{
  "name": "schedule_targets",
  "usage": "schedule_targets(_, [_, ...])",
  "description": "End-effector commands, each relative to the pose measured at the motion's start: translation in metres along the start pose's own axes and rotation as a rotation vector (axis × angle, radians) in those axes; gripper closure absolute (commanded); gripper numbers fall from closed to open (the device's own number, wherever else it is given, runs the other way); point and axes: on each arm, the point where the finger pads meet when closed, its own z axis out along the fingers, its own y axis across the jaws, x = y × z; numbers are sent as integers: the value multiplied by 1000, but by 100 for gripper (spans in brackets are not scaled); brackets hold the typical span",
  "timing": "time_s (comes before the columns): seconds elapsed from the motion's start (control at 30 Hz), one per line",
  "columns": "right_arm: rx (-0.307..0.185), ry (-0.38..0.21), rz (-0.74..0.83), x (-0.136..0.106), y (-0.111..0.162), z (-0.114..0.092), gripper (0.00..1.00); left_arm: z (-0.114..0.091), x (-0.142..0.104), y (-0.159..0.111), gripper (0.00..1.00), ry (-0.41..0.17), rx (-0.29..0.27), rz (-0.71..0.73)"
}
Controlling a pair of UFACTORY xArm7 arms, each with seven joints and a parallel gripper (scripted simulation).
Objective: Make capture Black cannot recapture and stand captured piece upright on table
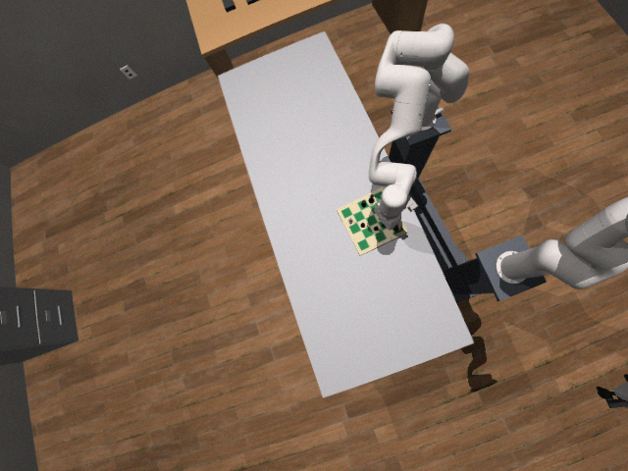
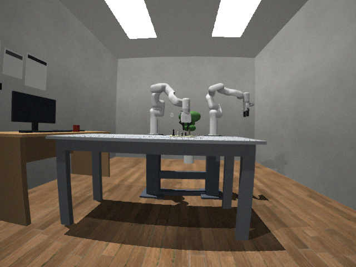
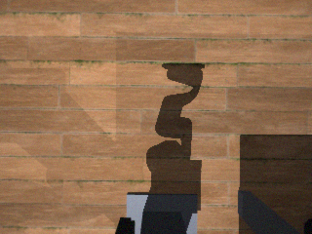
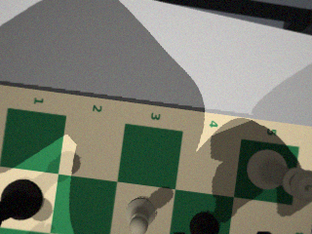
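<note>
Several chess pieces (image 1: 363,203) (image 2: 173,132) (image 4: 21,199), black or pale, left gripper (image 1: 610,397) (image 2: 246,112) (image 3: 216,225) wide open, right gripper (image 1: 389,220) (image 2: 187,126) part-open

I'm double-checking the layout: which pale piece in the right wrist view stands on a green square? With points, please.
The big pale piece (image 4: 266,169) in the edge row, beside the number 5; the smaller pale piece (image 4: 139,211) stands on a cream square.
</note>
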Motion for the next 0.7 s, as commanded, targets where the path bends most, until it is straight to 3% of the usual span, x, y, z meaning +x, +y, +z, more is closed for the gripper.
schedule_targets(0.0, [-2, -4, 0, -1, 1, 4, 65, -1, 1, 0, 0, 4, -1, 0])
schedule_targets(0.67, [-2, -4, 0, -1, 1, 13, 65, -1, 1, 0, 0, 4, -1, 0])
